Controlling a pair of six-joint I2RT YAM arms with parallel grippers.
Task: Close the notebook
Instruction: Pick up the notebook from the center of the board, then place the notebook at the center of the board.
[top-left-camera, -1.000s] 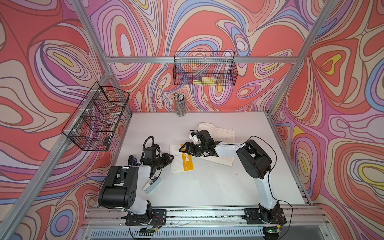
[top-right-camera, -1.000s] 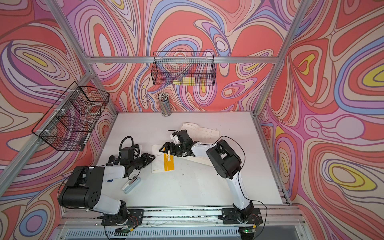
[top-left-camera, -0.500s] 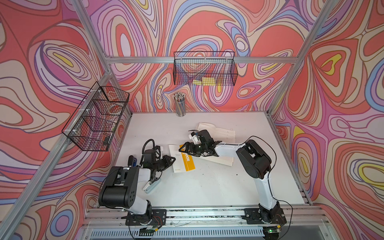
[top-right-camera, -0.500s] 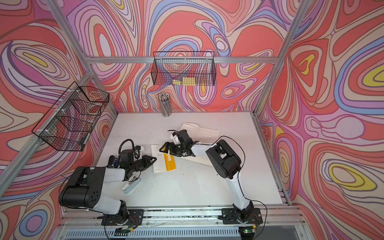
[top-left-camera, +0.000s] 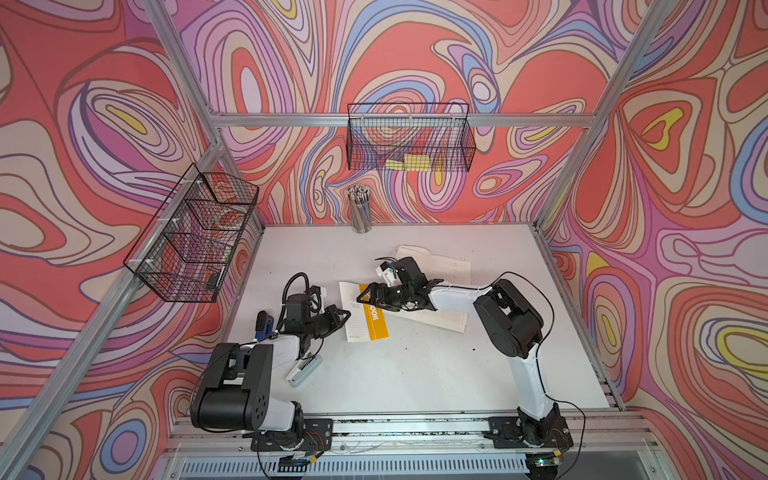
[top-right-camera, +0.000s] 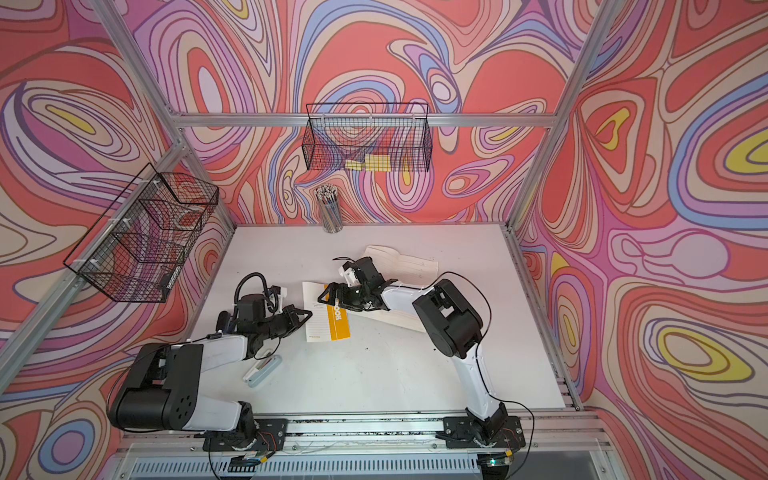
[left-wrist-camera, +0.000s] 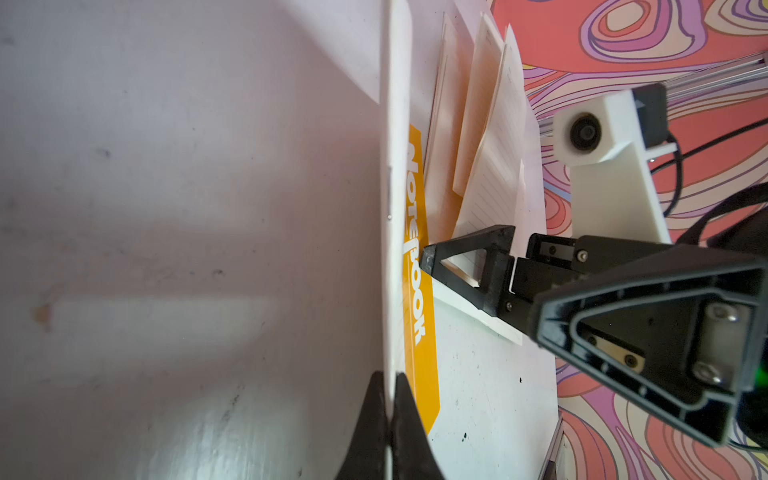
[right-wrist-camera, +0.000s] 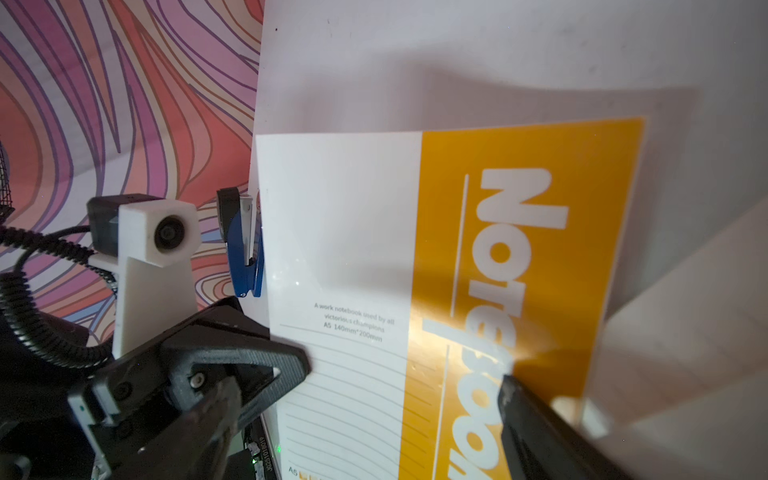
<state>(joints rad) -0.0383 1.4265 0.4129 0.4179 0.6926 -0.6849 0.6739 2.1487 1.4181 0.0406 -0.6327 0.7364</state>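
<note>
The notebook (top-left-camera: 360, 330) lies open near the middle of the tabletop (top-left-camera: 415, 374). The left gripper (left-wrist-camera: 388, 390) has its fingers (left-wrist-camera: 370, 428) clenched on the outer edge of the cover (right-wrist-camera: 340, 228). The right gripper (top-left-camera: 368, 296) has its fingers (right-wrist-camera: 536, 411) spread apart, and one tip touches the cover's orange band (right-wrist-camera: 602, 249).

The left arm (top-left-camera: 272, 349) is reaching low and forward, and the left gripper (left-wrist-camera: 388, 419) is clamping fully closed. The right arm (top-left-camera: 457, 296) is stretching across, and the right gripper (top-left-camera: 368, 296) is holding its jaws apart.
</note>
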